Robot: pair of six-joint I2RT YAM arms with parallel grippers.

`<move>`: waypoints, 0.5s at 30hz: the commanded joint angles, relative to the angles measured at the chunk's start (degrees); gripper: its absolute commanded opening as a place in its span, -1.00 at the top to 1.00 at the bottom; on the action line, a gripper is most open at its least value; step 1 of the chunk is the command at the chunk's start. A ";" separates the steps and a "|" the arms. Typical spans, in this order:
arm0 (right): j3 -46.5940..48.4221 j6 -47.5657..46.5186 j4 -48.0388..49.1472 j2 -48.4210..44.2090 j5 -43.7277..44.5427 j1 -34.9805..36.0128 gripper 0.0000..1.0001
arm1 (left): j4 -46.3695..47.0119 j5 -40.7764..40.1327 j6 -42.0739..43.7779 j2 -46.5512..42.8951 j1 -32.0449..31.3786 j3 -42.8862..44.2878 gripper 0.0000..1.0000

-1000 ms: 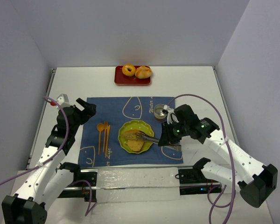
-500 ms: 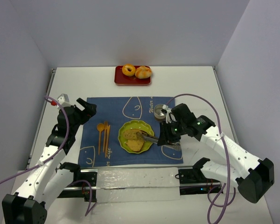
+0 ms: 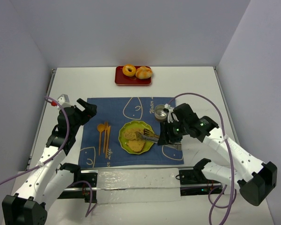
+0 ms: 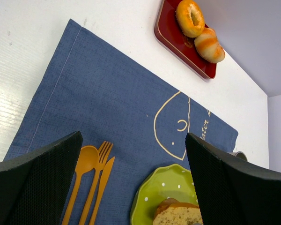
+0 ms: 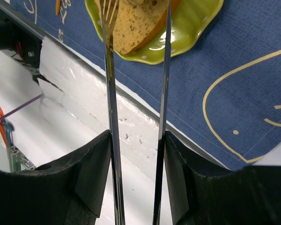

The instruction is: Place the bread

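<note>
Both slices of bread [image 3: 132, 139] lie flat on the green plate [image 3: 139, 124], mid-table toward the near edge. Right hand [image 5: 138, 140] grips tongs [image 5: 107, 93], blades parted over the slices, apparently not clamping. Left hand [image 4: 133, 138] wide, empty. Placement looks done; only withdrawal left.

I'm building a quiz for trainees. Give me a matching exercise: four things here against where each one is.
1. bagel
2. bread
3. cutlery
4. tongs

a. on the green plate
b. on the red tray
c. in the right gripper
d. on the blue mat, left of the plate

Pairs: 1-b, 2-a, 3-d, 4-c
</note>
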 commanded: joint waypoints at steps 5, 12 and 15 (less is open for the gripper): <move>3.92 -0.48 -1.70 -2.96 1.90 0.37 -0.08 | 2.32 0.53 -0.08 -0.44 0.11 0.05 -0.98; 5.66 -0.40 -3.37 -5.44 3.14 0.28 -0.08 | 2.40 0.58 -0.08 -0.61 0.11 0.05 -0.98; 6.63 -0.33 -4.16 -6.87 3.66 0.28 -0.08 | 2.35 0.65 0.01 -0.61 0.11 -0.04 -0.99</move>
